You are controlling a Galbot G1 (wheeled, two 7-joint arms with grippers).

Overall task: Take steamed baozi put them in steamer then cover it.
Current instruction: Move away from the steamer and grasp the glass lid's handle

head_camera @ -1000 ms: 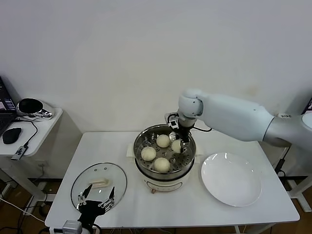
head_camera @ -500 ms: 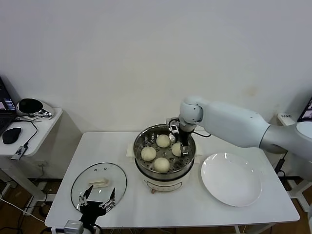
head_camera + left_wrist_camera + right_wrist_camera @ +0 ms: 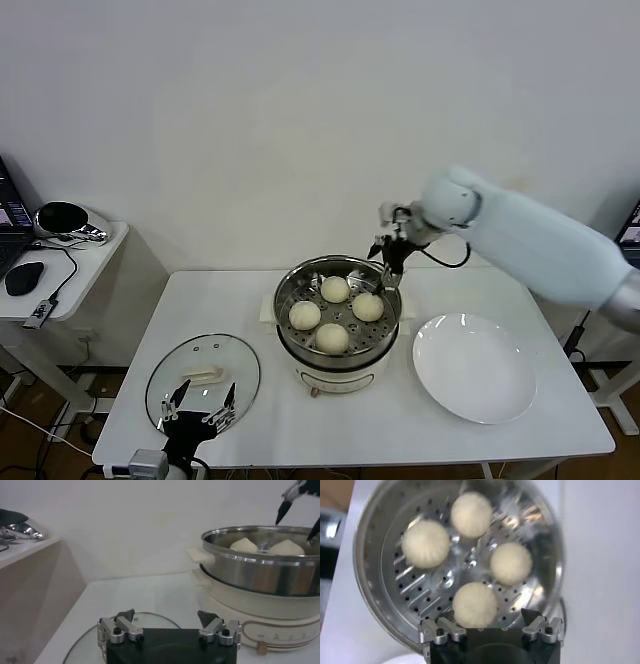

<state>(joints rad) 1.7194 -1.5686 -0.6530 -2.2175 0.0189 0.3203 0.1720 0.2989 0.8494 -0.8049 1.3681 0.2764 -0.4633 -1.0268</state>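
Observation:
Several cream-white baozi point(image 3: 335, 289) lie on the perforated tray inside the steel steamer point(image 3: 283, 303). My right gripper point(image 3: 388, 256) hangs open and empty above the pot's far right rim. In the right wrist view the gripper point(image 3: 487, 615) looks down on the baozi point(image 3: 425, 543) in the steamer point(image 3: 367, 580). The glass cover point(image 3: 203, 375) with its cream handle lies flat on the table at the front left. My left gripper point(image 3: 198, 408) is open and empty over the cover's near edge. In the left wrist view the left gripper point(image 3: 166, 615) faces the wall, with the steamer point(image 3: 260, 575) off to the right.
An empty white plate point(image 3: 475, 367) lies to the right of the steamer. A side table point(image 3: 60, 262) with a mouse and a black device stands off to the left. The wall rises just behind the white table point(image 3: 380, 430).
My right gripper has let go of a baozi and risen up and back to the right, out of the pot. That baozi stays on the tray. The left arm has not moved.

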